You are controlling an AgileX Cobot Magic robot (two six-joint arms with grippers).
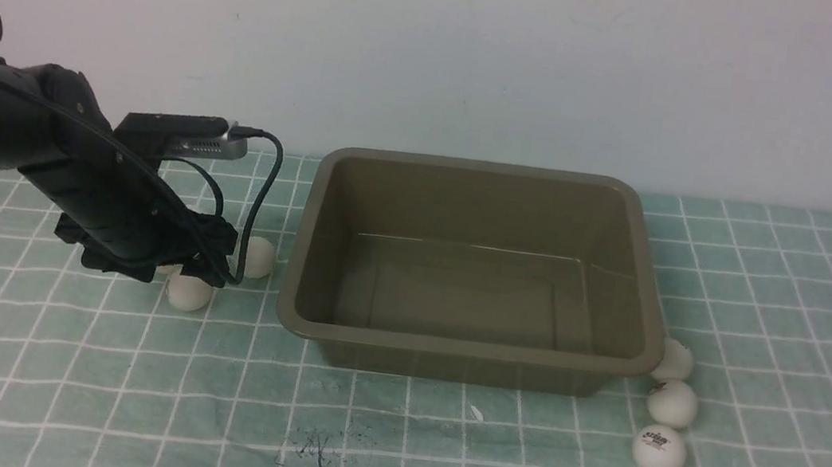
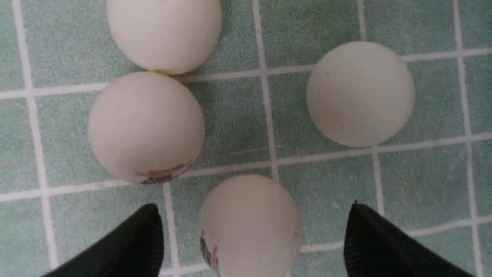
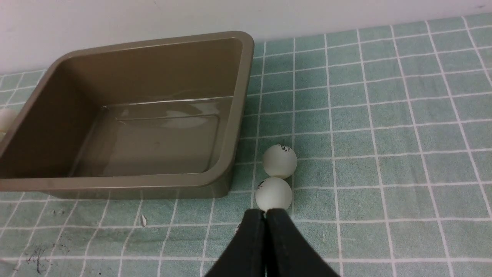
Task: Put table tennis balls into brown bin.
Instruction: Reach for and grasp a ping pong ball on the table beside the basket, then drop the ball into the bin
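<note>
The brown bin (image 1: pixel 465 350) stands empty mid-table. Left of it my left arm (image 1: pixel 106 209) reaches down over table tennis balls; two of them (image 1: pixel 189 292) (image 1: pixel 258 257) show beside it. In the left wrist view my left gripper (image 2: pixel 253 205) is open, with a logo-printed ball (image 2: pixel 250 227) between its fingers (image 2: pixel 146 238), which do not touch it. Three more balls (image 2: pixel 146 127) (image 2: pixel 165 32) (image 2: pixel 361 94) lie beyond. Right of the bin lie three balls (image 1: pixel 674 361) (image 1: pixel 673 403) (image 1: pixel 660 450). My right gripper (image 3: pixel 265 211) is shut and empty, high above the table.
A green checked cloth (image 1: pixel 775 313) covers the table, and a white wall (image 1: pixel 488 50) rises close behind the bin. Dark specks (image 1: pixel 312 445) and a small white scrap (image 1: pixel 475 412) lie on the cloth in front of the bin. A cable (image 1: pixel 261 189) loops from the left wrist.
</note>
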